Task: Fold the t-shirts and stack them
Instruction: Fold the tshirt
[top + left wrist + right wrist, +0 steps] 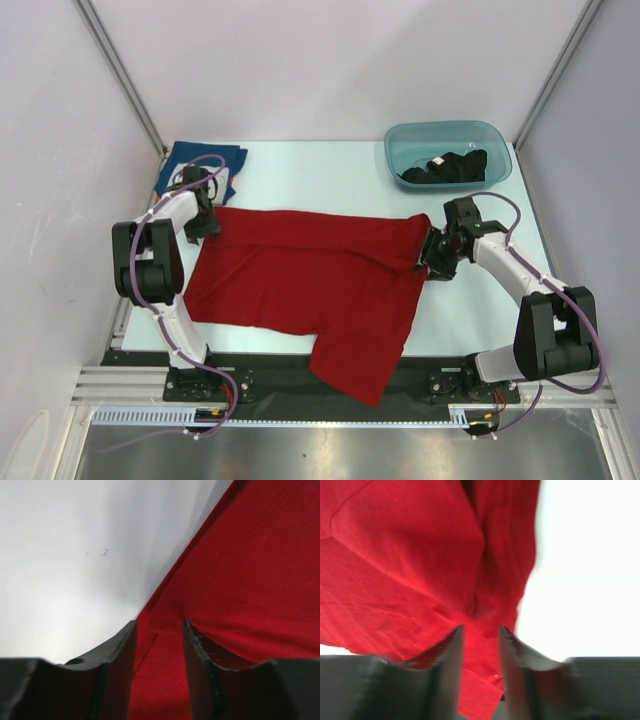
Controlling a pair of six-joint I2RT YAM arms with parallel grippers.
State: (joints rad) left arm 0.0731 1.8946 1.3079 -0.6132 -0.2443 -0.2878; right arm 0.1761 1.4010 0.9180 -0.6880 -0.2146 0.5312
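The pale tabletop [330,170] carries the plain bright red cloth t-shirt [300,280], spread flat across the centre of the top view. One lower portion hangs over the near edge at lower centre. The shirt's right end is bunched into folds.

Handling, as a judgement: the red t-shirt is light, limp and non-fragile. It will sag, crease and drag on the surface rather than hold a shape. It calls for a pinch at two well-separated points on hems or corners, lifted together, so that the fold line stays straight. A single grip would let the cloth bunch.

The teal plastic tub [400,140] stands at upper right and holds the crumpled black cloth t-shirt [450,165]. The folded blue cloth t-shirt [215,155] lies at upper left, just beyond the red shirt's left end.

The left arm [150,260] brings the left jaws to the upper left edge of the red shirt. In the left wrist view these jaws stand partly apart. The cloth edge runs diagonally into the gap between them, with bare tabletop to the left. No pinch on the cloth is visible.

The right arm [520,270] places the right jaws at the bunched right end. In the right wrist view they also stand partly apart, with folded red cloth directly ahead of and between the tips, and nothing visibly clamped.
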